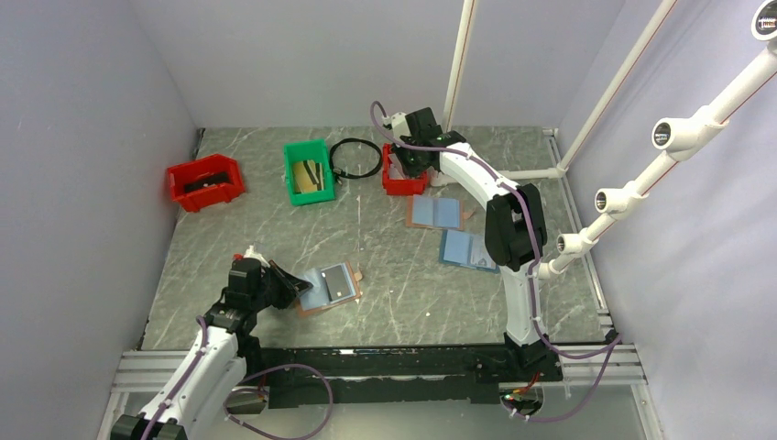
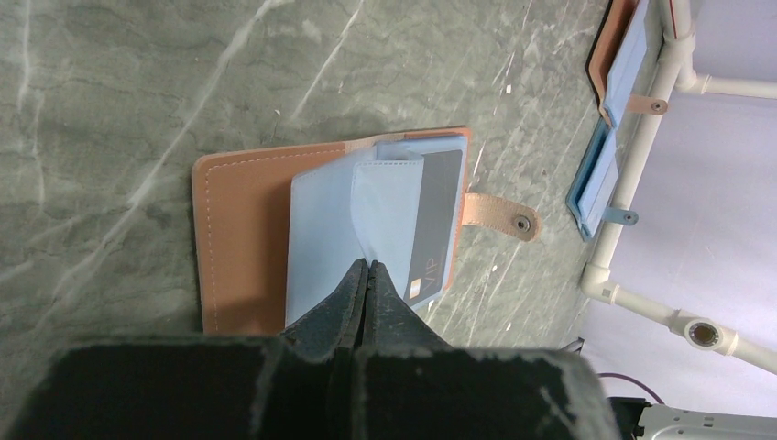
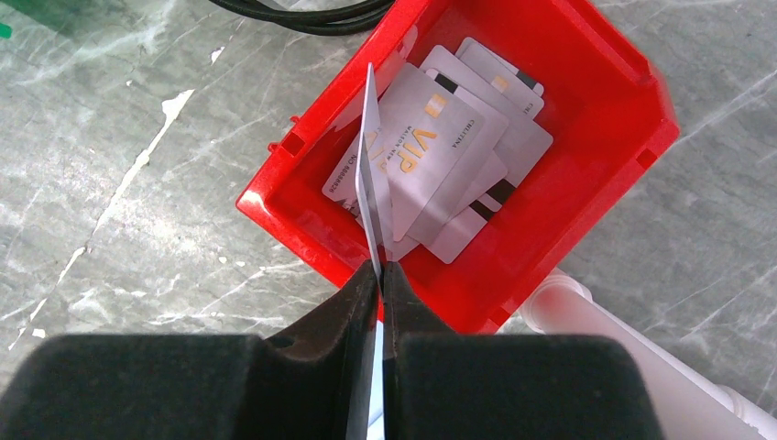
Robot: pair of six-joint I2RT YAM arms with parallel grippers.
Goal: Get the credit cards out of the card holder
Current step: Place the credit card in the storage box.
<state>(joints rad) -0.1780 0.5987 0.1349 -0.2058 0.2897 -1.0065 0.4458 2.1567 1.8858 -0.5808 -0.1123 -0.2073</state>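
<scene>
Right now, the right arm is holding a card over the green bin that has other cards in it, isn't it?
Not quite: the bin is red, not green. The right wrist view shows the right gripper pinching a card on edge over the red bin, with several cards lying inside it.

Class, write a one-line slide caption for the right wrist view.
Right gripper pinches a thin pale plastic card edge-on over a red plastic bin holding loose pale cards.
</scene>
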